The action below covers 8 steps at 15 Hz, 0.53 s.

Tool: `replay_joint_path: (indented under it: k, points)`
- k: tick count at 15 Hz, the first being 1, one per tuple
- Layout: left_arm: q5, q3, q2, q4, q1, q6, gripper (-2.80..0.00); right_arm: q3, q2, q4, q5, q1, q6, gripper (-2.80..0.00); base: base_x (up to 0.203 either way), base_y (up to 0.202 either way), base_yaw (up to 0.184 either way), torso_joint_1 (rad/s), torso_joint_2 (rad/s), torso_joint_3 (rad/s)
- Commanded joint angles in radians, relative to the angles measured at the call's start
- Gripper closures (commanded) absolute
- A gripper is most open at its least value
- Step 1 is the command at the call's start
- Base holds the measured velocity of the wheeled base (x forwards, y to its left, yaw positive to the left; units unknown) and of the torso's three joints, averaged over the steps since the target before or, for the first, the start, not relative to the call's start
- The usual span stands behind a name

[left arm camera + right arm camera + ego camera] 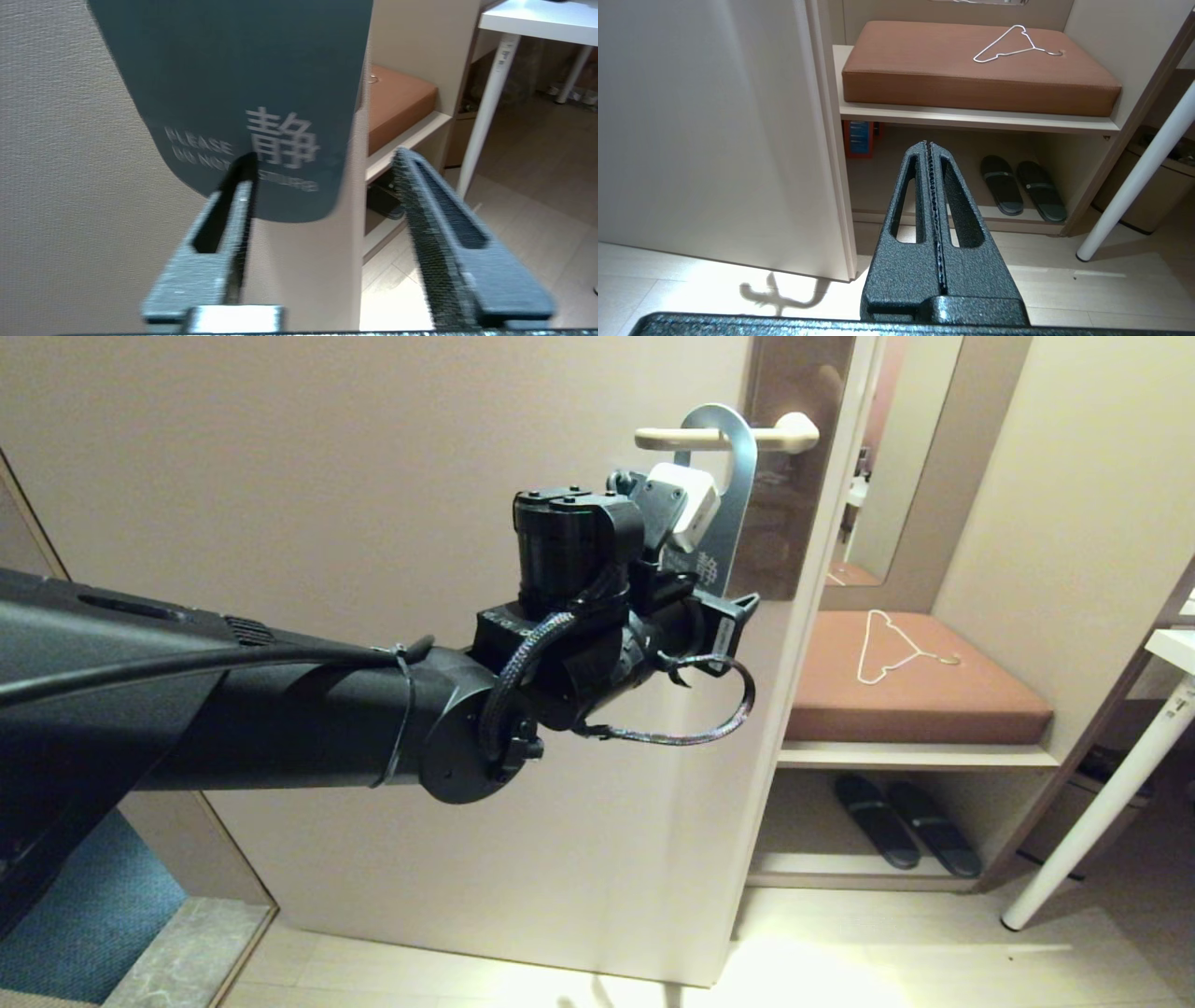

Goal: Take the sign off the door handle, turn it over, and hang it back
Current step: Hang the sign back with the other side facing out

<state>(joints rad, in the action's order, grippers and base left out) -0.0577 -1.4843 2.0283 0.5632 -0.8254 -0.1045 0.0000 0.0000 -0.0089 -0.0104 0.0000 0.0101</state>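
— Where's the sign (243,88)?

— On the door handle (719,437), grey-blue side out. My left claw (322,163) sits spread at its lower edge, pinching nothing.

— And the right claw (930,154)?

— Pressed together, parked down at five o'clock. Nothing's done yet, I judge.

Black tubular left arm (308,709), braided cable loop, textured slotted fingers (448,233).

wire hanger (1016,44) on brown cushion (924,60); slippers (1022,186) below.

Left end effector (324,161) fingers spread wide, straddling lower edge of grey-blue sign (243,84) against door (70,186).
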Motion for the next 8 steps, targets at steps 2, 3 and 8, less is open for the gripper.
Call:
replay_joint_path:
  k: [2,3,8]
  points:
    - [-0.002,0.002,-0.005,0.003,-0.009,-0.001,-2.80,0.000,0.000,0.000,0.000,0.000,0.001,0.00,0.000,0.000,0.000,0.000,0.00,0.000]
    - [-0.002,0.002,-0.009,0.003,-0.011,0.000,-2.80,0.000,0.000,0.000,0.000,0.000,0.001,0.00,0.000,0.000,0.000,0.000,0.00,0.000]
    - [-0.002,0.004,-0.054,0.000,0.018,0.003,-2.80,0.000,0.000,0.000,0.000,0.000,0.001,0.00,0.000,0.000,0.000,0.000,0.00,0.000]
